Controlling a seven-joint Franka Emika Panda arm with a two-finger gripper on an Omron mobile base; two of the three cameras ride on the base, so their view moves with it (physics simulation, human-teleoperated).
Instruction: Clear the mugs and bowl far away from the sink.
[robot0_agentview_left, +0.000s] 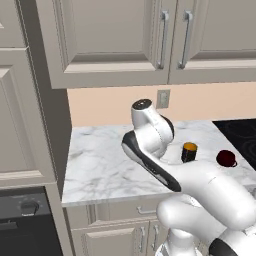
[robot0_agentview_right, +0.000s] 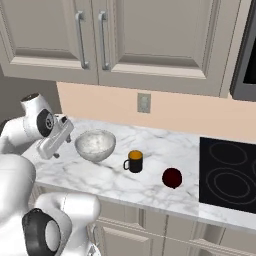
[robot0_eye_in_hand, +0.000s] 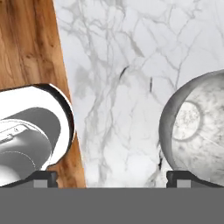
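The whitish-grey marbled bowl (robot0_agentview_right: 95, 145) stands on the marble counter (robot0_agentview_right: 150, 145); in the hand view the bowl (robot0_eye_in_hand: 197, 127) lies at the right edge. My gripper (robot0_agentview_right: 54, 151) hangs just left of the bowl, above the counter. In the hand view the gripper (robot0_eye_in_hand: 113, 179) is open, with bare counter between its fingertips (robot0_eye_in_hand: 41, 178) and the right tip by the bowl's rim. The black mug (robot0_agentview_right: 134, 161) with orange inside stands right of the bowl, and the dark red mug (robot0_agentview_right: 172, 178) further right. Both mugs (robot0_agentview_left: 189, 151) (robot0_agentview_left: 226, 158) also show in the left base view. The sink is out of view.
A black cooktop (robot0_agentview_right: 227, 172) lies at the counter's right end. Upper cabinets (robot0_agentview_right: 100, 40) hang above, and an outlet (robot0_agentview_right: 144, 102) sits on the back wall. The counter's front edge drops to a wooden floor (robot0_eye_in_hand: 26, 43). My own arm (robot0_agentview_left: 150, 145) blocks the middle of the left base view.
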